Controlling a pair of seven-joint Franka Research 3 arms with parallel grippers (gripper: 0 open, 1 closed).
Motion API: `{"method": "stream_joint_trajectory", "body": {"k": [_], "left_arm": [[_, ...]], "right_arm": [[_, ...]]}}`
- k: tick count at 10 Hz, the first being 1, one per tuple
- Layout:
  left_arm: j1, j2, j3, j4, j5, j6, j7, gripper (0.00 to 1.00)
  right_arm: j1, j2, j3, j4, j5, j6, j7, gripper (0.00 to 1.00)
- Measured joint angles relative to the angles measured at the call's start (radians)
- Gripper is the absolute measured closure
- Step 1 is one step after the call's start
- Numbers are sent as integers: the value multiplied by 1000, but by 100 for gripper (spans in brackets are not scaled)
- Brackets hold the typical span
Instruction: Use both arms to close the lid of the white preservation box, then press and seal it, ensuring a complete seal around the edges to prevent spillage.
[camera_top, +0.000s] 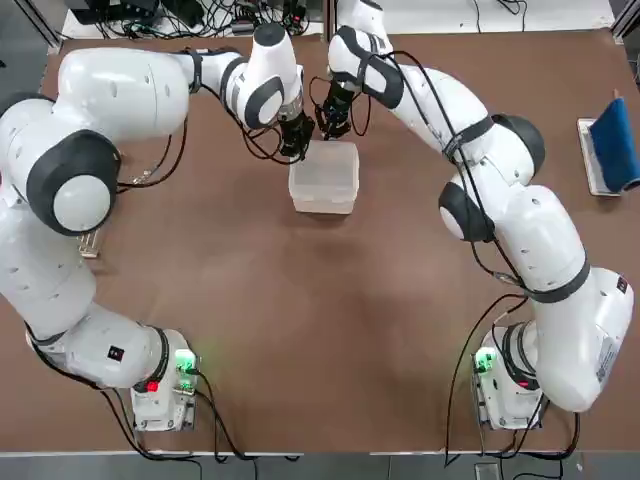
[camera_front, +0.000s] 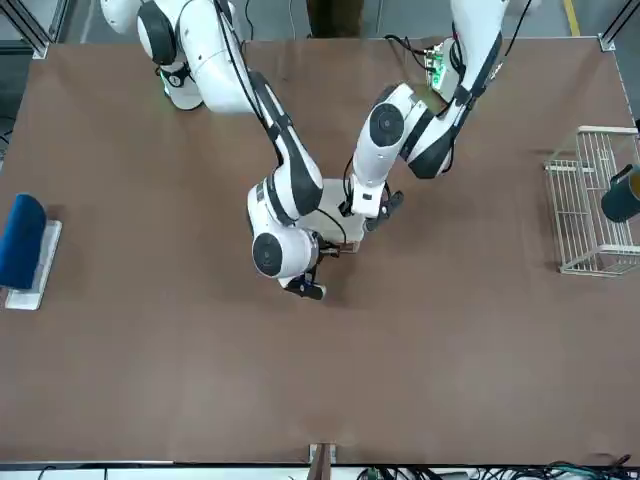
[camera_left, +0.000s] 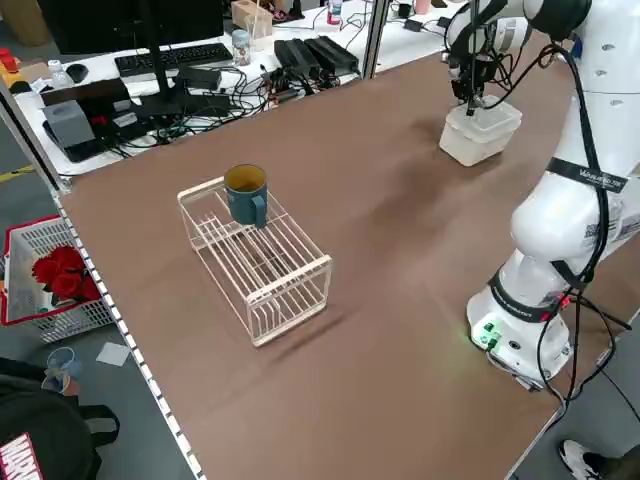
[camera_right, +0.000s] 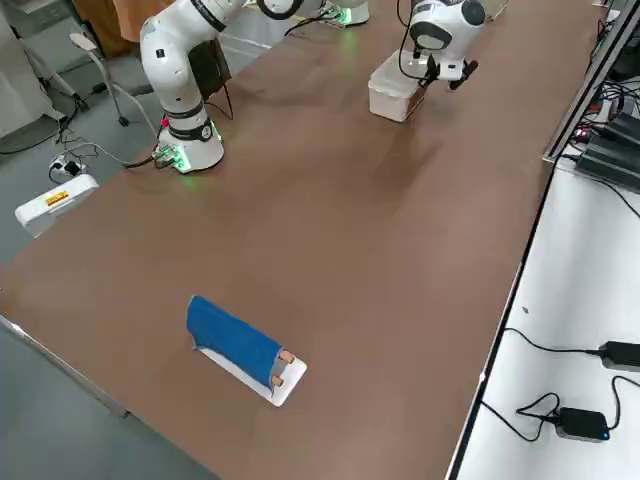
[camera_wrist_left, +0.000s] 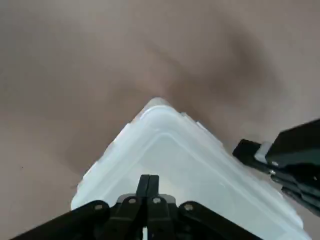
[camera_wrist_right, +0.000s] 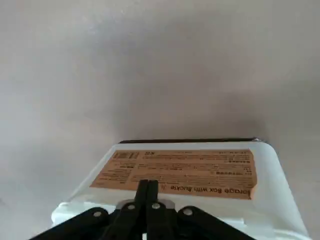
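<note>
The white preservation box (camera_top: 323, 180) sits at the far middle of the table, with its lid (camera_wrist_left: 175, 165) lying down over it. My left gripper (camera_top: 295, 142) is shut, its tips (camera_wrist_left: 148, 183) resting on the lid near the far left corner. Just beyond the box's far edge, my right gripper (camera_top: 333, 122) is also shut, its fingertips (camera_wrist_right: 147, 188) against a face of the box that carries a brown label (camera_wrist_right: 180, 172). Both arms largely hide the box (camera_front: 333, 205) in the front view. It also shows in the side views (camera_left: 480, 133) (camera_right: 395, 90).
A wire rack (camera_left: 255, 260) holding a teal mug (camera_left: 246, 193) stands on the robot's left side of the table. A blue item on a white tray (camera_top: 612, 145) lies at the right edge. Cables and a keyboard (camera_left: 165, 60) sit past the table's far edge.
</note>
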Motion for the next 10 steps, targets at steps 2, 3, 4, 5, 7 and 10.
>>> {"method": "stream_joint_trajectory", "body": {"k": [2,3,4,5,7,10], "left_arm": [[30,-16,1,2,3,-11,9,99],[36,-36,1,6,3,-24,9,99],[36,-62,1,16,3,-54,9,99],[39,-92,1,41,3,-104,11,99],[80,-154,3,136,3,-247,76,90],[147,-181,12,309,8,-467,185,61]], "right_arm": [[-17,-23,-2,7,2,9,0,96],[-28,-39,-2,13,2,33,0,96],[-39,-53,-9,24,2,46,0,95],[-46,-64,-36,37,1,52,0,88],[-51,-125,-147,51,0,-13,-25,77],[-55,-210,-362,51,-11,-189,-144,33]]}}
